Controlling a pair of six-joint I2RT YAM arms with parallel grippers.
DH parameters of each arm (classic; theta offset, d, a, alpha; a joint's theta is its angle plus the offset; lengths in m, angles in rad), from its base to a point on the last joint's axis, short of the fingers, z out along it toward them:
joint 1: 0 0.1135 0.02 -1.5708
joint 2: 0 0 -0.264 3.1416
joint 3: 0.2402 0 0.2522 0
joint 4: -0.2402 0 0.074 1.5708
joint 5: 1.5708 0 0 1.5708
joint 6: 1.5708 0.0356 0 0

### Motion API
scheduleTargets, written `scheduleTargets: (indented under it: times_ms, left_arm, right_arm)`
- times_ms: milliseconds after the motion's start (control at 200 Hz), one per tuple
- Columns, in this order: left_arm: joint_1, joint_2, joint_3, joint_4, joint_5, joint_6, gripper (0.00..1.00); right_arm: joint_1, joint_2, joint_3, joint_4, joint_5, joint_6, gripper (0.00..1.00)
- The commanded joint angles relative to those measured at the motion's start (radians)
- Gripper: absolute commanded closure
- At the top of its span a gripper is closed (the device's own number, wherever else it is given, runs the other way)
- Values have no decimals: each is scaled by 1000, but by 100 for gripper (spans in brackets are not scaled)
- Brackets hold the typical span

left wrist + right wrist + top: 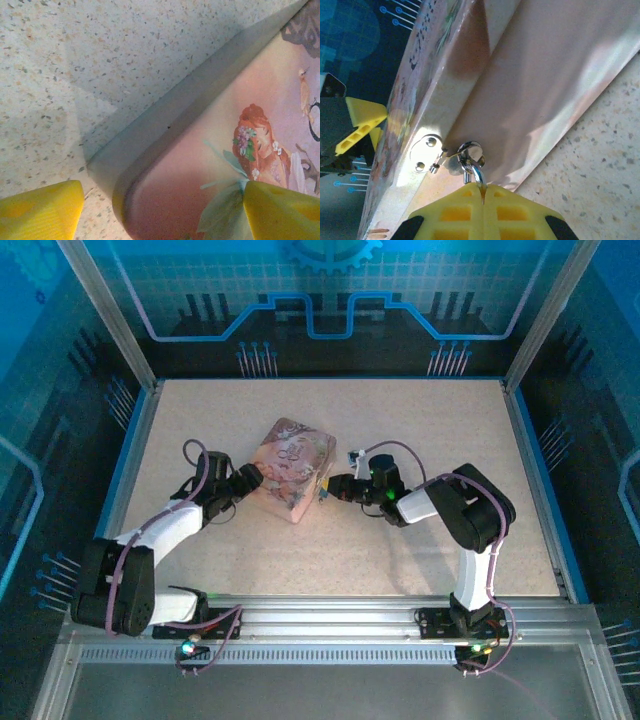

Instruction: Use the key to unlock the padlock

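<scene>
When you look down from the top, the pink box (290, 468) sits in the middle of the speckled table (430, 420). The left gripper (250, 480) is just beside the box's left side. The right gripper (333, 490) is just beside its near right side. The two arms reach in from either side.

From the left wrist, the left gripper (161, 194) has its two yellow fingers (42, 212) spread wide. One finger is over the table (100, 60) and the other is over the picture on the lid. A round corner of the pink box (190, 180) lies between them. The fingers grip nothing.

From the right wrist, the padlock (469, 152) is a tiny shiny thing on the side of the pink box (535, 85). It sits right next to a little round metal plate (426, 149) on the box. The right gripper (483, 192) has its fingers pressed tight together. They pinch the key (480, 184), a thin sliver that runs from the fingertips up to the padlock and touches it. A yellow finger of the left gripper (362, 122) shows at the far side of the box
</scene>
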Motion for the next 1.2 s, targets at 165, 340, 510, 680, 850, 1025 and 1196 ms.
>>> scheduleTargets:
  times_ms: [165, 340, 510, 680, 850, 1025, 1196]
  left_arm:
    - [6, -39, 72, -182, 0, 131, 12]
    - [7, -95, 146, -274, -51, 234, 11]
    - [5, -123, 240, -362, -63, 314, 11]
    - [-40, -110, 315, -354, 61, 305, 16]
    - [-177, -1, 385, -272, 193, 233, 18]
    - [-301, 168, 482, -206, 233, 201, 20]
    - [-332, 269, 527, -161, 258, 186, 20]
  right_arm:
    - [36, -18, 3, 48, -27, -7, 100]
    - [52, -17, -2, 37, -29, -2, 100]
    - [62, -11, -12, 43, -29, 4, 100]
    - [65, -10, -4, 28, -31, 3, 100]
    - [70, -9, 7, 16, -33, -3, 100]
    - [74, -10, 12, 1, -32, -8, 100]
    - [75, -15, 15, -7, -31, -11, 100]
